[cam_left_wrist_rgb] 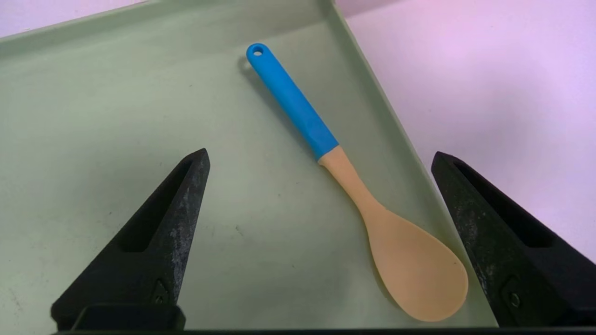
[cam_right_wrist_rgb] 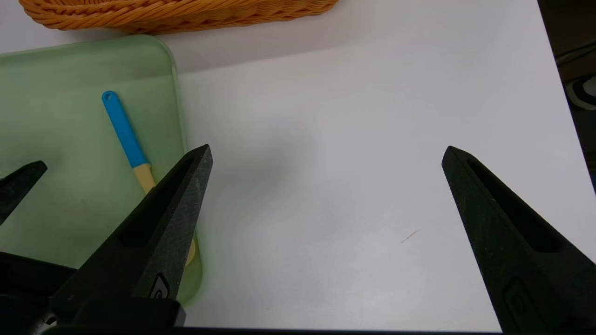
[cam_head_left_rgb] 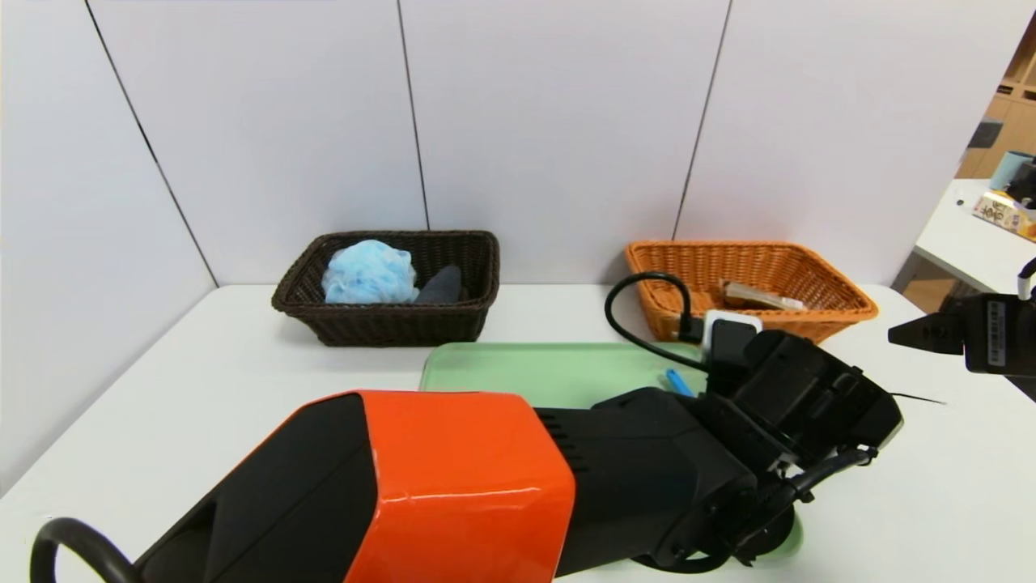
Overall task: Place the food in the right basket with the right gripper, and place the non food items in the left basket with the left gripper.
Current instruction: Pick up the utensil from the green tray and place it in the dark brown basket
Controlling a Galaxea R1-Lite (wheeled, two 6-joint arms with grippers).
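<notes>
A yellow spoon with a blue handle lies flat in the green tray, near the tray's right wall. My left gripper hovers over it, open, with the spoon between its fingers and untouched. In the head view only the handle's tip shows past the left wrist. The dark brown left basket holds the blue pouf and the grey cloth. The food packet lies in the orange right basket. My right gripper is open and empty over bare table to the right of the tray.
The green tray sits mid-table in front of both baskets. My orange-shelled left arm reaches across it. A black cable loops up from the left wrist. A side table with boxes stands far right. White wall panels close the back.
</notes>
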